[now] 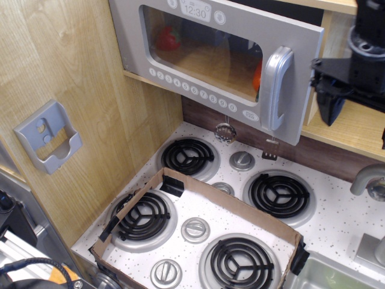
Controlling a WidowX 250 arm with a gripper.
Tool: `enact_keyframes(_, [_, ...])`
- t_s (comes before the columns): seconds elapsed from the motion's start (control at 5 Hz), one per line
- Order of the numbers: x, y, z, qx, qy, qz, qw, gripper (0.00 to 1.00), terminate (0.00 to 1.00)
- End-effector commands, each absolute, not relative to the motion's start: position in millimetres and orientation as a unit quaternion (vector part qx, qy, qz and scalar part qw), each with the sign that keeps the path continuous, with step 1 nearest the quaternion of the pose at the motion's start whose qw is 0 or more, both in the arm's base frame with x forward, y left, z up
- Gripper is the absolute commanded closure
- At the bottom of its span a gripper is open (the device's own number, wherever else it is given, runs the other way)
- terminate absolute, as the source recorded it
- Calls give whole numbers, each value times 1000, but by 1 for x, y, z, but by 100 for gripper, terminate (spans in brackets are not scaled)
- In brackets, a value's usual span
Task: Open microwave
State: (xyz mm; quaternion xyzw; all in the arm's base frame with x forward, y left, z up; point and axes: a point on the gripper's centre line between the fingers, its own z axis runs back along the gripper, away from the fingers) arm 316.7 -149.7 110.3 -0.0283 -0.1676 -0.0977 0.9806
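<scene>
The silver-grey microwave [180, 66] sits at the top, above the stove. Its window door shows a red item [168, 38] and an orange item [258, 76] inside. The door's right edge, with the silver vertical handle [276, 89], stands a little out from the cabinet. My black gripper [356, 113] hangs at the right edge of the view, to the right of the handle and apart from it. It is open and empty. One finger [328, 107] shows; the other is cut off by the frame edge.
A stove with black coil burners [187, 155] and silver knobs [242, 160] lies below. A cardboard frame [240, 212] sits on it. A grey bracket [49, 137] hangs on the left wood wall. A faucet [368, 180] and a sink corner are at the lower right. A wooden shelf [355, 123] is behind the gripper.
</scene>
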Motion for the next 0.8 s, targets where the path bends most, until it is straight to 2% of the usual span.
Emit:
enact_keyframes(0.0, [364, -159, 123, -22, -215, -210, 953, 0, 0])
enact_keyframes(0.6, [378, -111, 105, -18, -225, -244, 943, 0, 0])
